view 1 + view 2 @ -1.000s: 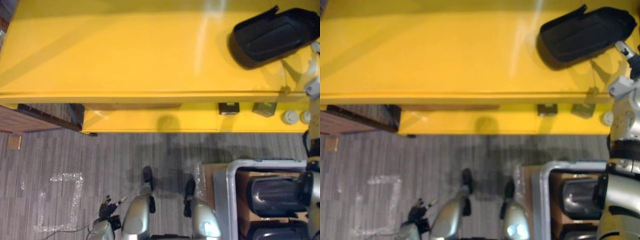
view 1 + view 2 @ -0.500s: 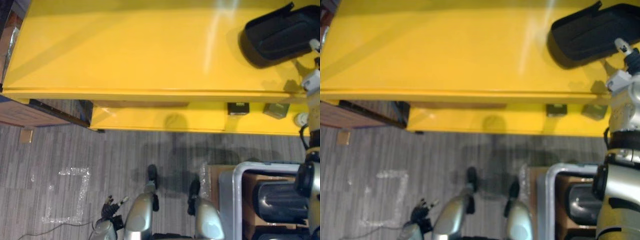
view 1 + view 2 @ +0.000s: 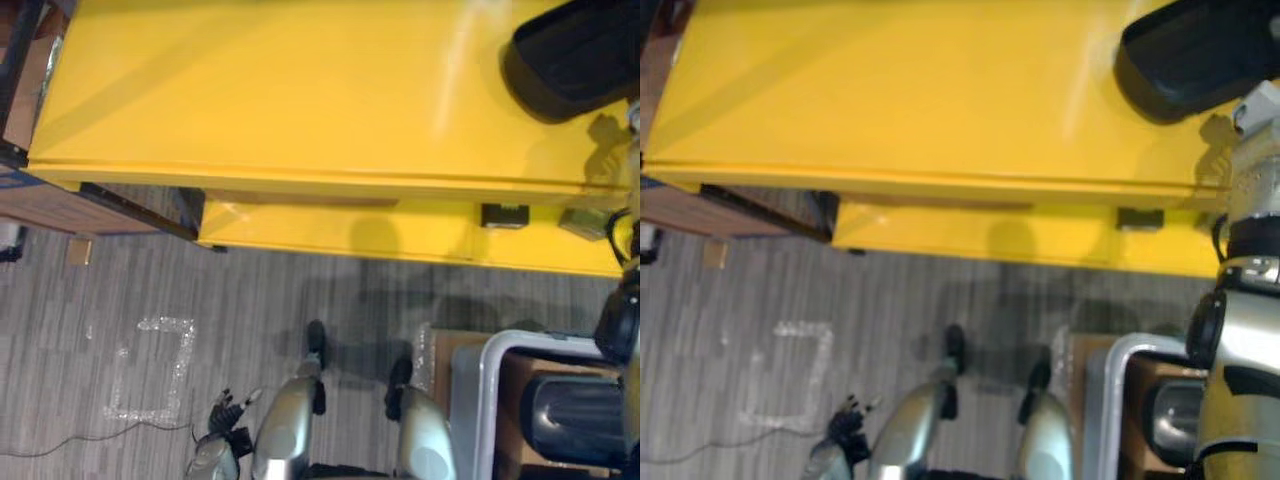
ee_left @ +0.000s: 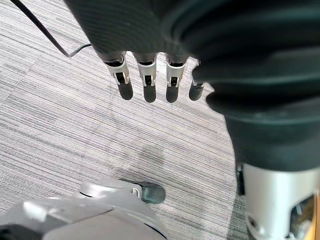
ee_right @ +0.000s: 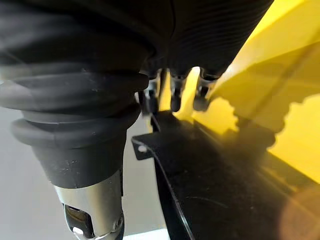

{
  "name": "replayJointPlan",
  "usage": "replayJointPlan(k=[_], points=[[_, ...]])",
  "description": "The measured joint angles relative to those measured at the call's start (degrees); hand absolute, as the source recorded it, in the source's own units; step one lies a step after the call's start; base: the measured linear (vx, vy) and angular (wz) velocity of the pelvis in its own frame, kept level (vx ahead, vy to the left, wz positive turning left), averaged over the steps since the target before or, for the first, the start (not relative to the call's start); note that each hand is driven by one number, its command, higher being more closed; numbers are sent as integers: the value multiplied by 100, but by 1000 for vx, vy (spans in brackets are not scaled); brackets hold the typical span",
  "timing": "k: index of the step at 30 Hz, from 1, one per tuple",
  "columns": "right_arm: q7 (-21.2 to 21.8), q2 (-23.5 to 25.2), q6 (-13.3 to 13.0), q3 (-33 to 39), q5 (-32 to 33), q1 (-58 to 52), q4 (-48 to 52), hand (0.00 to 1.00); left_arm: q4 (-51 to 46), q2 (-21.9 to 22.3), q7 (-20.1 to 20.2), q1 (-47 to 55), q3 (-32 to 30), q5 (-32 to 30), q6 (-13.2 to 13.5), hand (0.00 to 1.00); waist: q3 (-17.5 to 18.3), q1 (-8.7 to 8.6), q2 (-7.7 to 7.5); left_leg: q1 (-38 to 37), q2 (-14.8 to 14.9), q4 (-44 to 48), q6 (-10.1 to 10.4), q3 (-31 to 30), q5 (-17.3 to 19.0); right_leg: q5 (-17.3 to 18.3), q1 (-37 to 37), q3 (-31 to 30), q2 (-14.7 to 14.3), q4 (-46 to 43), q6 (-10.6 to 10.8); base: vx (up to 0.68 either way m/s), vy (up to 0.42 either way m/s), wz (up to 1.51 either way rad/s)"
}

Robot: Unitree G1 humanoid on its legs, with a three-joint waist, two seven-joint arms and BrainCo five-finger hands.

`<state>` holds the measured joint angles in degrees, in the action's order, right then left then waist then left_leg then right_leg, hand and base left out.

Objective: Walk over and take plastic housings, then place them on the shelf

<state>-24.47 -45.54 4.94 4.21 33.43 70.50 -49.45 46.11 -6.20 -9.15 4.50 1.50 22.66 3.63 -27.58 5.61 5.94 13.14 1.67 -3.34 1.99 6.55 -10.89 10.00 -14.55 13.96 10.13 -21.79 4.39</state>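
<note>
The right hand (image 5: 174, 95) is open: its fingers are extended and grip nothing, with the fingertips just above the near edge of a black plastic housing (image 3: 572, 58). Contact cannot be confirmed. The housing lies on the top of the yellow shelf (image 3: 280, 100), at its right end. The left hand (image 4: 145, 75) hangs open over the carpet (image 4: 60, 125) and holds nothing. Another housing (image 3: 580, 420) sits in the grey bin (image 3: 490, 395).
</note>
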Motion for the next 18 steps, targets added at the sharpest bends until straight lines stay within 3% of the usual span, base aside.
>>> replayJointPlan(k=[4, 8, 10, 15, 18], points=[[222, -33, 0, -262, -307, 201, -154, 0, -6, -21, 85, 0, 103, 2, 0, 0, 0, 15, 24, 29, -29, 0, 7, -50, -5, 68, -47, 21, 42, -137, 7, 33, -23, 8], [555, -187, -1, -732, -672, 561, -352, 0, -42, -15, 151, 1, 200, 1, 4, 0, -22, 60, 152, 88, -60, 5, 6, -96, -7, 84, -89, 56, 73, -174, 10, 21, -6, 6], [526, -197, 2, -898, -874, 646, -481, 0, -41, -18, 191, 1, 206, 1, 3, 0, -23, 83, 154, 100, -60, 5, 10, -116, -10, 88, -95, 79, 73, -177, 4, 16, -10, 5], [-163, -261, -20, -1112, -1228, 726, -672, 0, -14, -18, 263, 5, 239, -3, 96, 0, -23, 172, 157, 102, -69, 2, 11, -161, -11, 100, -63, 137, 77, -160, 1, 14, -4, 5], [-597, -341, -246, -1182, -2197, 835, -750, 0, 1, -36, 270, 7, 319, -11, 186, 0, -23, 174, 157, 101, -76, 3, 11, -208, -12, 99, -22, 174, 74, -117, 2, 18, 1, 7]])
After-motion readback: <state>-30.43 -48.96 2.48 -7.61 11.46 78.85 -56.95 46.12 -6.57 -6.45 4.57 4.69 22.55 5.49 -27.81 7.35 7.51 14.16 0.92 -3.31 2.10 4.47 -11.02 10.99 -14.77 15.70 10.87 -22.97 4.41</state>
